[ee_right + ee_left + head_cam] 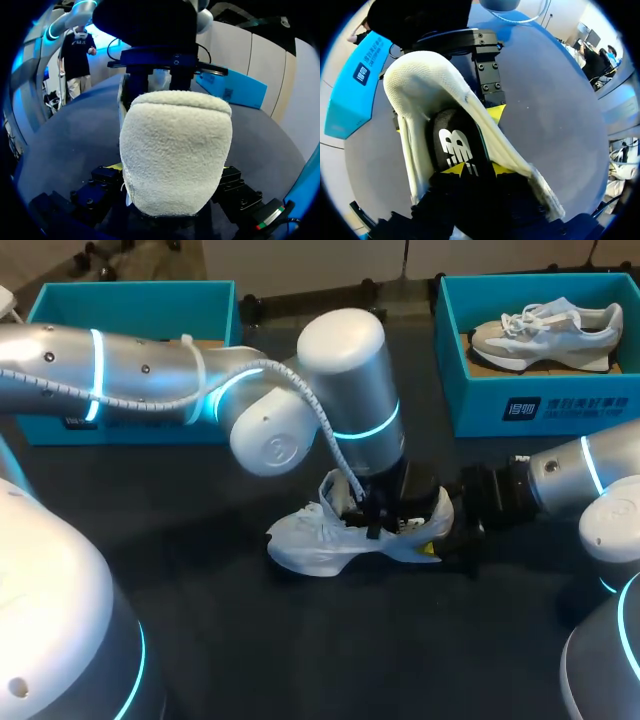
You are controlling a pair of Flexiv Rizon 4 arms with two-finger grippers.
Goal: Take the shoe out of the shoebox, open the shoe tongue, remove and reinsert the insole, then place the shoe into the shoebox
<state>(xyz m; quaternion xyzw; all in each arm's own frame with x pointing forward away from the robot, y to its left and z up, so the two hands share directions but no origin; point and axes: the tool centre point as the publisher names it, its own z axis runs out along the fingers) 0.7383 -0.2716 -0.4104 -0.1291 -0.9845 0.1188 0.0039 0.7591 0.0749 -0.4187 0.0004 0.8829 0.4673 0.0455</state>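
Note:
A white shoe lies on the dark table in the head view, toe to the left. My left gripper points down into its opening. In the left wrist view my left gripper stands a little open, both yellow tips side by side on top of the black insole, which lies inside the heel. My right gripper comes in from the right and is shut on the heel. In the right wrist view the fleecy heel fills the space between the fingers of my right gripper.
A teal shoebox stands at the back left. Another teal shoebox at the back right holds a second grey-white shoe. Bare dark table lies in front of the shoe.

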